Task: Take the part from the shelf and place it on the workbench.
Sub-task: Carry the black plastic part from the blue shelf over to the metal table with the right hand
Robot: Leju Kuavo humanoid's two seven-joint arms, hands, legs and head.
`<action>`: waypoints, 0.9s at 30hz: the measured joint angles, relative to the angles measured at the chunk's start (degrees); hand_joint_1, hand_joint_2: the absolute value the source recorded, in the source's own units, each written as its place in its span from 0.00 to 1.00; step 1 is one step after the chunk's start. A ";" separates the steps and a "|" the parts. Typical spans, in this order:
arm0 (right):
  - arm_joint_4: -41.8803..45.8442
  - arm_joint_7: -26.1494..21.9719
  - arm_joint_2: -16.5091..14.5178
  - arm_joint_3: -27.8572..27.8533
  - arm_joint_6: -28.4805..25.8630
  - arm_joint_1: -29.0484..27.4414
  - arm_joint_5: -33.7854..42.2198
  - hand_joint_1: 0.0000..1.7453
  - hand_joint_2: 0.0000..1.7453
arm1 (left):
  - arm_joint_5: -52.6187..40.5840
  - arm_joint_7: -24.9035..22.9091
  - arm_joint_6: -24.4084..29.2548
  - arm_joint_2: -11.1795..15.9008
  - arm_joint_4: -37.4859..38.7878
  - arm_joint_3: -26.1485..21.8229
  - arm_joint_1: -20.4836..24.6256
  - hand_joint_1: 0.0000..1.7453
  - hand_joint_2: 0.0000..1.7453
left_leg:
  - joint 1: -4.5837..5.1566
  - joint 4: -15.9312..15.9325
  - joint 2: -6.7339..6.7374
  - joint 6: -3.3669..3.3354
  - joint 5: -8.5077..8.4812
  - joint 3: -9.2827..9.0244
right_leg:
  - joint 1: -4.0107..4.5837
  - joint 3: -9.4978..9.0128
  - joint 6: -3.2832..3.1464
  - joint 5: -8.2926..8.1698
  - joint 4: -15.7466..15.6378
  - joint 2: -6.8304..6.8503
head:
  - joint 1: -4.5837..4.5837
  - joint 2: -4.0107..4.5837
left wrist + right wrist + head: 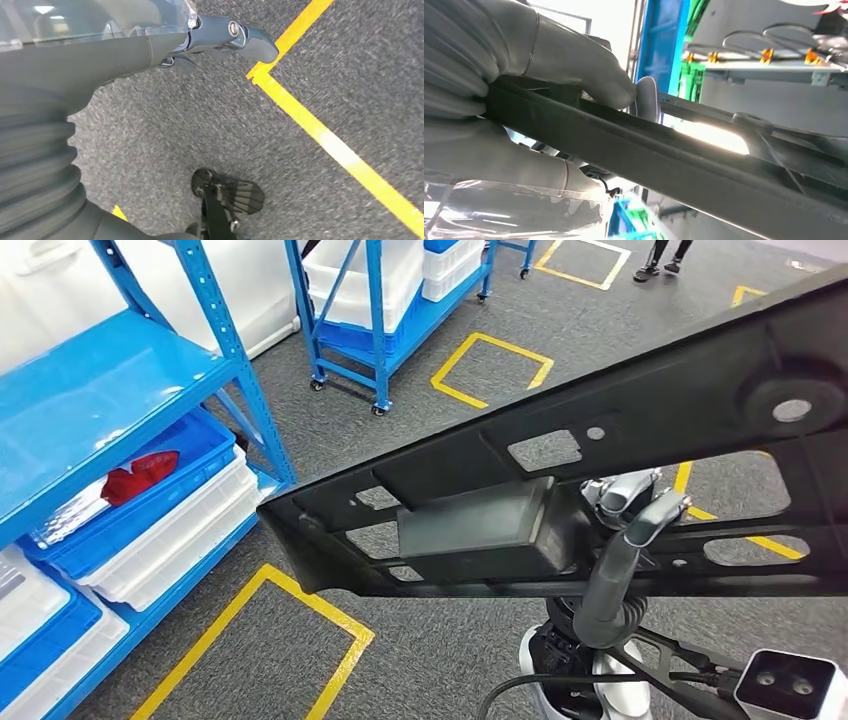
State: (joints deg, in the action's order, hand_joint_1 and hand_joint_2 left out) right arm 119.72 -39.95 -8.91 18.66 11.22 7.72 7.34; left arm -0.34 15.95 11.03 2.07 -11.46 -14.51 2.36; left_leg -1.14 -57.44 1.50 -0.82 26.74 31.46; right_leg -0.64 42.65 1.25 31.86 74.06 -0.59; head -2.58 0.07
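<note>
While your right hand (524, 95) clamps the long black part (560, 490) held aloft from two to eight o'clock, clear of the blue shelf (120, 380), and your left hand (220, 37) hangs with fingers apart holding nothing, its overhang risks levering free.

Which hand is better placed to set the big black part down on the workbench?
The right hand: it already grips the black part, thumb on one side, fingers on the other. The left hand hangs over the carpet, holding nothing. No workbench is visible yet.
</note>
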 joint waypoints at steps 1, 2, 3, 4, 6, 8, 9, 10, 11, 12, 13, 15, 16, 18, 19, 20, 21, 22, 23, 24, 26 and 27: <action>-0.01 0.00 0.05 0.02 -0.14 -0.05 -0.09 1.00 1.00 | 0.03 -0.17 -0.14 -0.05 -0.01 -0.05 0.01 0.00 1.00 | 0.00 -0.02 0.78 0.07 0.09 -0.03 | -0.18 0.06 0.12 -0.59 0.08 0.18 | 0.00 0.00; -0.01 0.00 0.09 0.06 -0.36 -0.08 -0.21 1.00 1.00 | 0.02 -0.32 -0.29 -0.13 0.00 -0.07 0.07 0.00 1.00 | 0.00 -0.04 1.49 0.20 0.20 -0.14 | -0.30 -1.09 0.17 -2.09 -2.11 0.57 | 0.00 -0.01; 0.00 0.00 0.12 0.12 -0.66 -0.08 -0.35 1.00 1.00 | -0.04 -0.47 -0.45 -0.24 -0.01 -0.07 0.14 0.00 1.00 | -0.01 -0.06 2.13 0.38 0.35 -0.31 | -0.33 -3.22 0.12 -4.01 -6.02 1.39 | 0.00 -0.01; 0.01 0.00 0.14 0.19 -1.00 -0.09 -0.52 1.00 1.00 | -0.15 -0.64 -0.59 -0.34 -0.01 -0.07 0.19 0.00 1.00 | 0.11 -0.09 2.70 0.64 0.55 -0.49 | -0.11 -5.34 -0.14 -5.33 -9.96 2.69 | 0.00 -0.01; 0.06 0.00 0.18 0.35 -1.80 -0.14 -0.94 1.00 1.00 | -0.57 -1.10 -0.89 -0.45 -0.01 -0.07 0.24 0.00 1.00 | 0.36 -0.13 3.73 1.27 0.87 -0.83 | 0.36 -7.73 -0.89 -6.47 -14.70 4.26 | 0.00 0.00; 0.17 0.00 0.30 0.48 -2.48 -0.43 -1.26 1.00 1.00 | -1.04 -1.58 -1.03 -0.54 -0.01 -0.06 0.36 0.00 1.00 | 0.47 0.05 4.76 1.95 0.99 -1.18 | 0.69 -7.67 -1.62 -6.42 -15.22 3.58 | 0.00 0.00; 0.29 0.01 0.36 0.54 -2.69 -0.71 -1.32 1.00 1.00 | -1.29 -1.79 -1.07 -0.63 -0.02 -0.05 0.48 0.00 1.00 | 0.36 0.06 4.78 2.29 1.17 -1.32 | 0.60 -7.74 -1.98 -6.54 -15.44 2.96 | 0.00 0.00; 0.44 0.00 0.42 0.60 -2.81 -0.96 -1.35 1.00 1.00 | -1.47 -1.95 -1.10 -0.77 -0.02 -0.04 0.59 0.00 1.00 | 0.24 -0.47 4.11 2.55 1.76 -1.22 | 0.47 -7.88 -2.35 -6.69 -15.74 2.37 | 0.00 0.00; 0.59 -0.01 0.46 0.69 -2.84 -1.13 -1.35 1.00 1.00 | -1.62 -2.08 -1.13 -0.91 -0.01 -0.03 0.66 0.00 1.00 | 0.12 -2.02 2.97 2.73 2.92 -0.63 | 0.29 -8.02 -2.73 -6.85 -16.03 1.82 | 0.00 0.00; 0.72 -0.01 0.50 0.79 -2.73 -1.26 -1.30 1.00 1.00 | -1.73 -2.16 -1.14 -1.03 -0.01 -0.02 0.64 0.00 1.00 | 0.01 -4.93 1.47 2.83 4.66 0.66 | 0.16 -8.14 -3.03 -6.97 -16.22 1.22 | 0.00 0.00; 0.78 -0.03 0.55 0.87 -2.56 -1.29 -1.23 1.00 1.00 | -1.77 -2.21 -1.14 -1.11 0.00 -0.01 0.54 0.00 1.00 | -0.01 -8.81 0.27 2.84 6.61 2.48 | 0.22 -8.14 -3.23 -7.01 -16.26 0.57 | 0.00 0.00; 0.80 -0.01 0.68 0.97 -1.97 -1.36 -1.04 1.00 1.00 | -1.76 -2.30 -1.11 -1.26 0.01 -0.01 0.25 0.00 1.00 | -0.01 -15.70 -0.73 2.87 8.83 5.98 | 0.38 -8.13 -3.41 -7.02 -16.21 -1.01 | 0.00 0.00; 0.80 -0.01 0.77 0.99 -1.64 -1.36 -0.94 1.00 1.00 | -1.71 -2.31 -1.10 -1.38 0.01 -0.02 0.14 0.00 1.00 | -0.01 -16.55 -0.89 2.84 8.33 6.63 | 0.43 -8.16 -3.42 -7.02 -16.14 -1.85 | 0.00 0.00; 0.80 0.00 0.95 1.06 -1.07 -1.16 -0.70 1.00 1.00 | -1.56 -2.21 -1.11 -1.67 0.01 -0.04 0.11 0.00 1.00 | -0.06 -11.65 -1.44 2.61 4.39 4.86 | 0.44 -8.24 -3.31 -6.96 -15.89 -3.50 | 0.00 -0.01; 0.80 0.00 1.01 1.09 -0.89 -0.97 -0.57 1.00 1.00 | -1.45 -2.11 -1.14 -1.78 0.01 -0.07 0.15 0.00 1.00 | -0.12 -7.68 -2.61 2.41 2.39 3.23 | 0.42 -8.21 -3.17 -6.89 -15.70 -4.21 | 0.00 -0.01; 0.80 0.00 1.07 1.12 -0.81 -0.70 -0.45 1.00 1.00 | -1.33 -2.01 -1.22 -1.89 0.02 -0.11 0.19 0.00 1.00 | -0.21 -4.18 -3.83 2.25 1.03 1.82 | 0.46 -8.05 -2.92 -6.81 -15.42 -4.92 | 0.00 -0.01; 0.79 0.01 1.11 1.16 -0.86 -0.37 -0.37 1.00 1.00 | -1.22 -1.94 -1.37 -1.99 0.03 -0.15 0.23 0.00 1.00 | -0.22 -1.95 -4.87 2.09 0.39 0.94 | 0.42 -7.83 -2.57 -6.81 -15.21 -5.54 | 0.00 -0.01; 0.78 0.01 1.18 1.20 -1.02 -0.06 -0.33 1.00 1.00 | -1.15 -1.89 -1.58 -2.11 0.03 -0.18 0.31 0.00 1.00 | -0.15 -1.13 -5.48 1.89 0.46 0.65 | 0.34 -7.59 -2.16 -6.87 -15.12 -6.08 | -0.01 -0.01; 0.76 0.02 1.25 1.25 -1.27 0.24 -0.31 1.00 1.00 | -1.13 -1.85 -1.79 -2.22 0.04 -0.19 0.42 0.00 1.00 | -0.03 -0.93 -5.21 1.68 0.48 0.57 | 0.24 -7.41 -1.73 -7.00 -15.14 -6.67 | -0.01 -0.01; 0.74 0.02 1.34 1.28 -1.66 0.49 -0.27 1.00 1.00 | -1.14 -1.78 -1.96 -2.36 0.04 -0.19 0.54 0.00 1.00 | -0.08 -0.78 -4.63 1.32 0.31 0.47 | 0.13 -7.30 -1.34 -7.10 -15.16 -7.08 | -0.01 -0.01; 0.65 0.02 1.55 1.38 -2.56 1.01 -0.09 1.00 1.00 | -1.14 -1.44 -2.08 -2.61 0.03 -0.22 0.74 0.00 1.00 | -0.21 -0.24 -3.34 0.54 -0.08 0.15 | 0.26 -6.55 -0.82 -6.17 -13.71 -5.37 | 0.02 0.00; 0.55 0.02 1.66 1.50 -3.01 1.37 0.06 1.00 1.00 | -1.09 -1.21 -2.09 -2.70 0.03 -0.31 0.77 0.00 1.00 | -0.25 0.01 -2.60 0.19 -0.23 0.07 | 0.31 -5.41 -0.61 -4.79 -11.33 -3.65 | 0.03 -0.01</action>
State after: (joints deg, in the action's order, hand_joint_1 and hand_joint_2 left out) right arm 120.26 -39.94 -7.25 20.16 8.22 9.09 7.39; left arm -1.43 14.74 8.93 -0.63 -11.43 -14.82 3.13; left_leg -1.40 -57.43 -1.11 -0.63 26.51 31.53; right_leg -0.32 37.24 0.64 27.06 62.73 -4.23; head -2.55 0.06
